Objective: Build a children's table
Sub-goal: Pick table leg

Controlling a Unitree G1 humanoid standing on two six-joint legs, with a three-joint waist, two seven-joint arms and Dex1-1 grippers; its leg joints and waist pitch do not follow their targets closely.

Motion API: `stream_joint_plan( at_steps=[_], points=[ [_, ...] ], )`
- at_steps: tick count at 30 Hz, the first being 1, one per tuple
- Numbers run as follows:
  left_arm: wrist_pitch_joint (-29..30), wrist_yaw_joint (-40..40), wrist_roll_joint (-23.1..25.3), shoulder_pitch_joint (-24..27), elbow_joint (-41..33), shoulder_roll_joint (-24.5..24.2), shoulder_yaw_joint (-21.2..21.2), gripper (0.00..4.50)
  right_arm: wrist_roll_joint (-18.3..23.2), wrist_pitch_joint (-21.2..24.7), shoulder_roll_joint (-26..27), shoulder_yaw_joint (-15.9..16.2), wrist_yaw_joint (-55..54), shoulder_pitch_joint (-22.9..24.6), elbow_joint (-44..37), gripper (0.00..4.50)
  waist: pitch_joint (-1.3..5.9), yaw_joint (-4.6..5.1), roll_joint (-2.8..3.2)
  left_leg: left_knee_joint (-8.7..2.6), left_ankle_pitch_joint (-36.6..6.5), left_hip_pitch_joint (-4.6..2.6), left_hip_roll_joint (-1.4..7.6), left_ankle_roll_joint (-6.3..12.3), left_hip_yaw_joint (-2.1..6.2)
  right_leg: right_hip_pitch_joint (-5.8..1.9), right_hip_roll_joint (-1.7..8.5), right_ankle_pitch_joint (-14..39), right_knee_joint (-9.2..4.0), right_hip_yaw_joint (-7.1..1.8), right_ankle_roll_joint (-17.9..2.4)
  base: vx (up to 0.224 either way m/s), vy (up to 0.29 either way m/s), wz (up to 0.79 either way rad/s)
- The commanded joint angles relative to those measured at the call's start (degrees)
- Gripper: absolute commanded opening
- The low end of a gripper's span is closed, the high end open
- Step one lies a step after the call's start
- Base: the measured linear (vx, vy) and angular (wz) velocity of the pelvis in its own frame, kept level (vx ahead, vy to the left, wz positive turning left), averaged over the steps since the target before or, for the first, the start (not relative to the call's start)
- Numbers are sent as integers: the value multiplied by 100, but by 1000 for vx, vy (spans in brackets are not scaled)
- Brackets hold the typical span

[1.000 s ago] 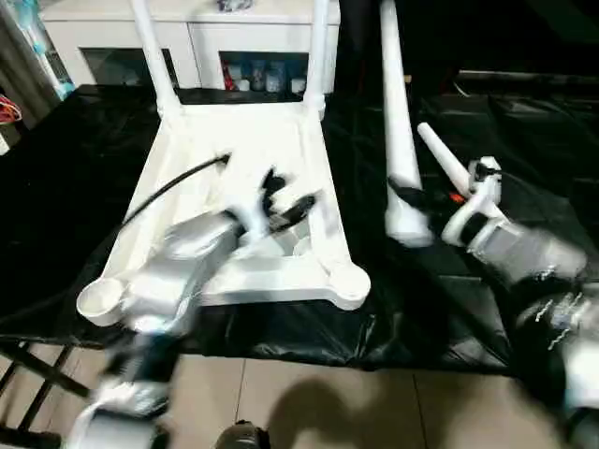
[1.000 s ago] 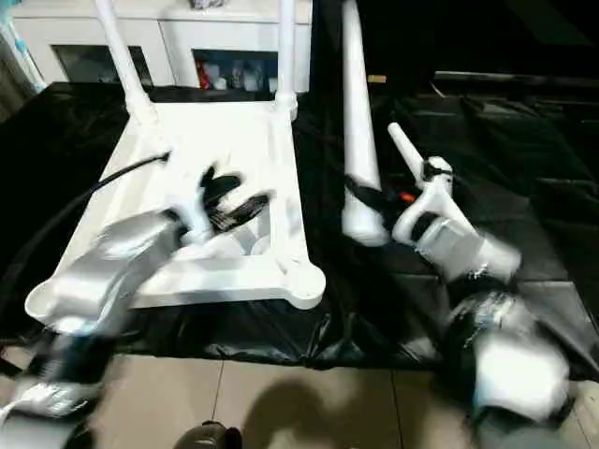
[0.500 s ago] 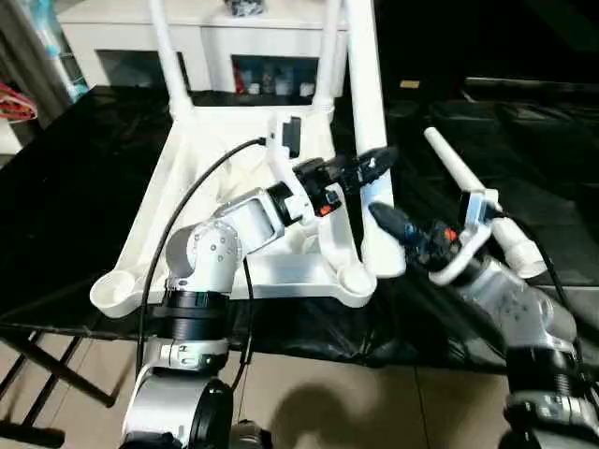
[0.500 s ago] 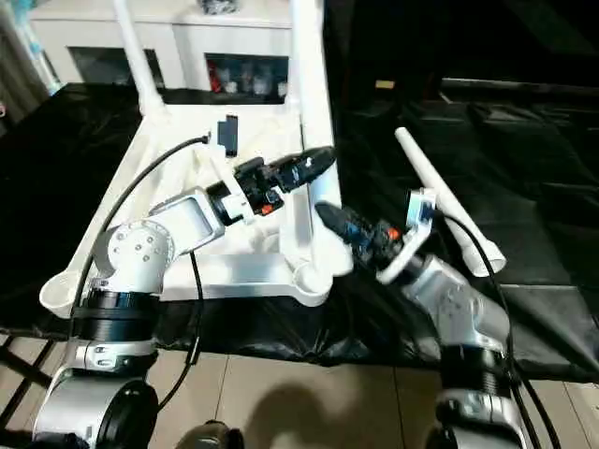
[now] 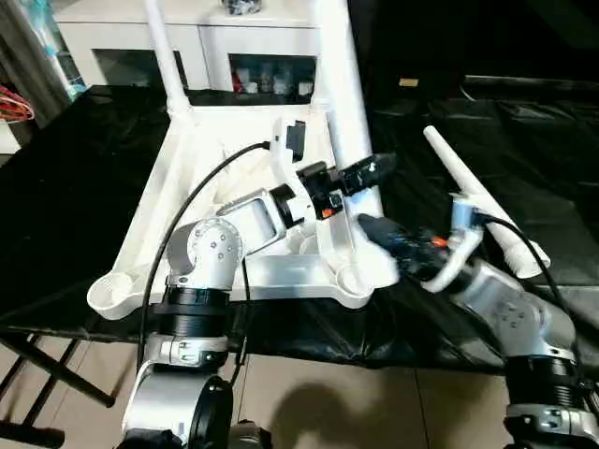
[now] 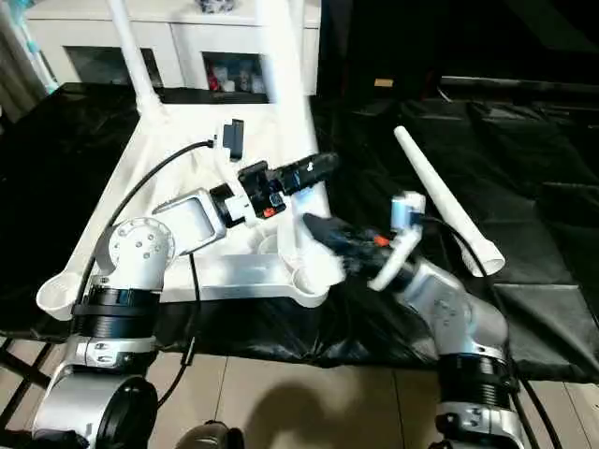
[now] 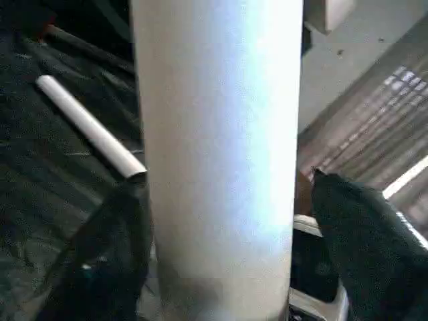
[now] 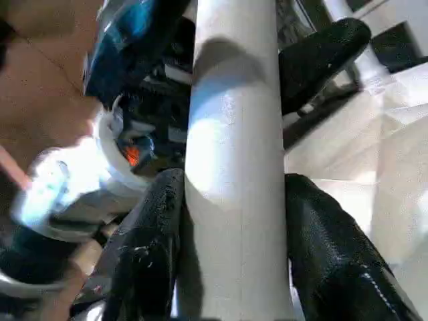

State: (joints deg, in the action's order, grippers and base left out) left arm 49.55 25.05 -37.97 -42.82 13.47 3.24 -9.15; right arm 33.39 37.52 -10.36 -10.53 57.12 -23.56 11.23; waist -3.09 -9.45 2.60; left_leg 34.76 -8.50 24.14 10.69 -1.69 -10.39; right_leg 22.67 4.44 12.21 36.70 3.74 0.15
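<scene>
The white tabletop point(image 5: 225, 150) lies upside down on the black cloth, ribbed side up. One leg point(image 5: 161, 47) stands in its far left corner socket. My right gripper point(image 5: 376, 231) is shut on another leg point(image 5: 342, 84), which stands nearly upright with its thick end at the near right corner socket point(image 5: 354, 278). In the right wrist view both fingers point(image 8: 321, 234) press against that leg point(image 8: 234, 167). My left gripper point(image 5: 370, 170) straddles the same leg point(image 7: 217, 154) higher up, open, with a gap at one finger point(image 7: 364, 241). A loose leg point(image 5: 468, 192) lies on the cloth to the right.
The white cabinet point(image 5: 215, 37) with glass doors stands behind the table. A black cable point(image 5: 201, 187) arcs from my left arm over the tabletop. The cloth's front edge drops to tiled floor point(image 5: 309, 402). A dark folding frame point(image 5: 37, 383) shows at the lower left.
My right gripper has carried the leg leftward from over the cloth to the near right corner socket. My left arm has swung from over the tabletop to straddle that leg.
</scene>
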Motion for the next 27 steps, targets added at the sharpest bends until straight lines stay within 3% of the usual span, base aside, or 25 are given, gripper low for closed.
stream_joint_plan(
  at_steps=[1,2,3,5,7,9,12,15,19,24,27],
  points=[
    [-47,-312,137,-214,93,18,-30,366,-364,-337,132,211,-498,-186,-271,187,435,33,-38,-424,-1167,-207,249,-150,152,-217,418,832,-523,-234,-938,0,0,0],
    [-48,-406,141,-238,118,36,-43,347,-469,-408,201,243,-723,-249,-255,187,439,33,-42,-423,-1194,-209,243,-160,156,-226,430,865,-523,-232,-927,0,0,0],
    [-112,-510,198,-260,144,56,-37,334,-621,-499,290,273,-1022,-330,-212,187,431,40,1,-427,-1240,-213,240,-157,153,-220,429,893,-536,-237,-930,0,0,0],
    [-317,-738,325,-320,226,126,-63,326,-802,-667,506,311,-1489,-466,-203,187,437,68,22,-440,-1236,-208,243,-191,164,-218,413,788,-528,-236,-900,0,0,0],
    [-531,-937,400,-386,336,192,-151,298,-955,-741,650,399,-1798,-517,-291,187,458,69,17,-427,-1068,-209,238,-168,158,-240,399,411,-505,-231,-923,0,0,0],
    [-940,-1381,530,-501,493,337,-343,290,-1361,-950,847,730,-2215,-515,-534,187,473,67,39,-423,-917,-203,249,-148,169,-240,389,53,-481,-225,-938,0,0,0],
    [-1166,-1768,646,-562,525,443,-442,273,-1747,-1203,981,1084,-2485,-437,-758,187,502,88,-2,-398,-728,-185,224,-71,157,-272,392,-456,-428,-216,-955,0,0,0],
    [-1153,-1691,628,-537,467,464,-394,253,-1851,-1261,1021,1259,-2533,-390,-901,187,470,98,12,-412,-860,-188,223,6,146,-264,401,-223,-462,-222,-961,0,0,0],
    [-1249,-1726,708,-460,376,503,-319,217,-2108,-1550,1001,1565,-2625,-355,-1020,187,452,119,44,-441,-1136,-206,244,-89,155,-248,396,211,-500,-234,-906,0,0,0],
    [-1315,-1523,823,-356,284,466,-3,200,-2338,-1607,900,1715,-2722,-281,-1122,187,458,148,49,-433,-1122,-205,240,-103,152,-252,391,97,-488,-242,-906,0,0,0],
    [-1300,-1289,756,-344,265,423,46,199,-2194,-1427,828,1679,-2582,-258,-1137,187,464,168,44,-412,-1001,-194,223,-42,144,-265,380,-141,-473,-239,-955,0,0,0]
  ],
)
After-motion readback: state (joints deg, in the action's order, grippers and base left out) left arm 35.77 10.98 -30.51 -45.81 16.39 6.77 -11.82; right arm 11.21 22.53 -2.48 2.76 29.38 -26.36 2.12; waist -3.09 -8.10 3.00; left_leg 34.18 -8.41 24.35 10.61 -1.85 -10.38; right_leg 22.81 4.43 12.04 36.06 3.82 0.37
